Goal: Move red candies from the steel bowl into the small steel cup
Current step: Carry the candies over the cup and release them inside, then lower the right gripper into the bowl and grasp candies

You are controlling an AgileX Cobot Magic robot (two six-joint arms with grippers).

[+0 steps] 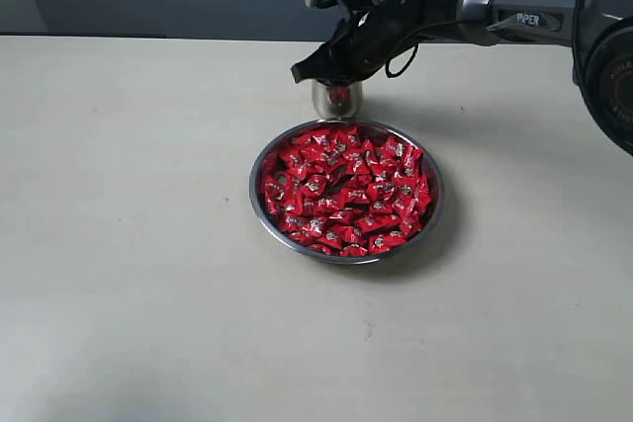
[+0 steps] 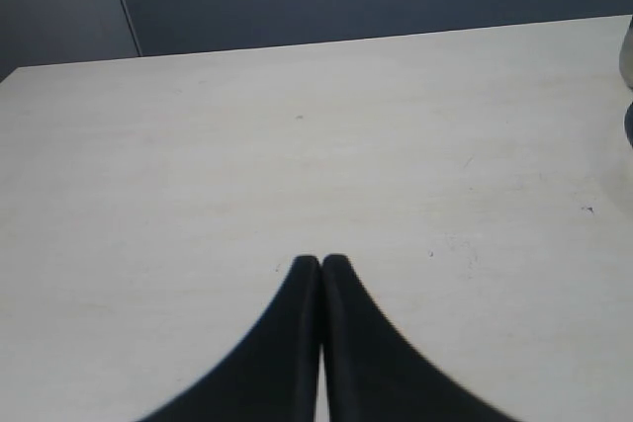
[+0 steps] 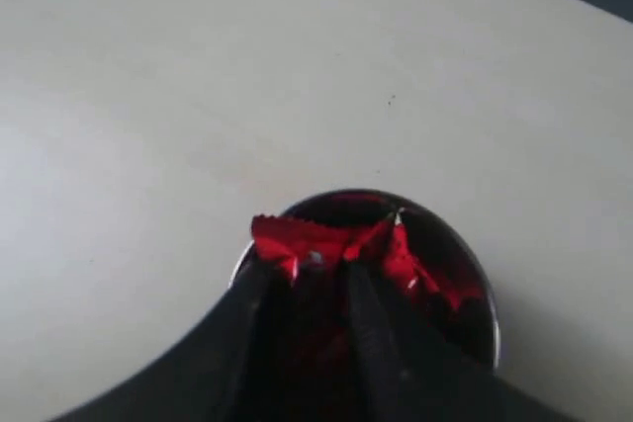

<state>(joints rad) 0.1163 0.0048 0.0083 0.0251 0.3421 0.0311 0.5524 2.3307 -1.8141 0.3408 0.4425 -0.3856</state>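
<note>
Your right gripper [image 3: 307,269] hangs directly over the small steel cup [image 1: 336,99], its black fingers [image 3: 237,343] parted with a clear gap between them. A red candy [image 3: 297,239] lies across the fingertips, above the cup's mouth. You cannot tell whether the pads press on it or it merely rests there. The right arm [image 1: 495,2] reaches in from the right edge of the exterior view, stretched nearly level above the table [image 1: 129,244], with the wrist bent down so the fingers slant toward the cup.

The cup stands upright just behind the steel bowl [image 1: 259,207], close to its far rim but apart from it. The bowl sits near the middle of the table, heaped with red candies [image 1: 346,190].

The right wrist view gives you what the exterior view hides: the inside of the cup, where more red shows below the rim. The exterior view best shows the bowl and how the cup stands to it.

Your left gripper [image 2: 321,262] appears only in its own wrist view. Its two fingers are pressed together, holding nothing, above bare tabletop.
</note>
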